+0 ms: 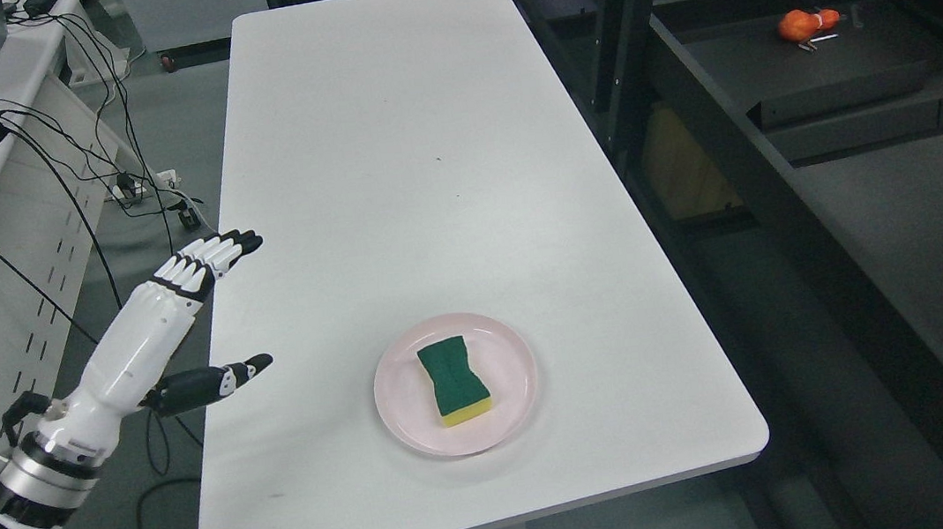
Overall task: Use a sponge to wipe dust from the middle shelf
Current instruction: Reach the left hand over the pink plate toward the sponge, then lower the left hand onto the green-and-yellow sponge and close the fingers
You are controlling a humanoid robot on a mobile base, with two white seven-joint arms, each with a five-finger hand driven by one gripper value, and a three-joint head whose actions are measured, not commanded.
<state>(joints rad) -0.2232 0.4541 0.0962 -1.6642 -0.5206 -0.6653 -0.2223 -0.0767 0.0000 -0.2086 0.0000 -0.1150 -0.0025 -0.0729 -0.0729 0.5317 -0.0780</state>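
Green sponge (453, 381) on pink plate (507, 345), apart from spread, empty left hand (198, 322) (perhaps hovering).

a green-topped sponge (454, 381) with a yellow underside and pinched waist is lying flat on a pale pink plate (503, 349). the plate is sitting near the white table's (420, 128) front edge.

Left arm (56, 436) entering from lower left, forearm angled up and to the right. Left hand (194, 318) open, empty, palm turned sideways. Four fingers (213, 254) straight and held together, pointing right; thumb (222, 377) stretched out well below them, also pointing right. White shell, black fingertips and joints. Right arm out of view.
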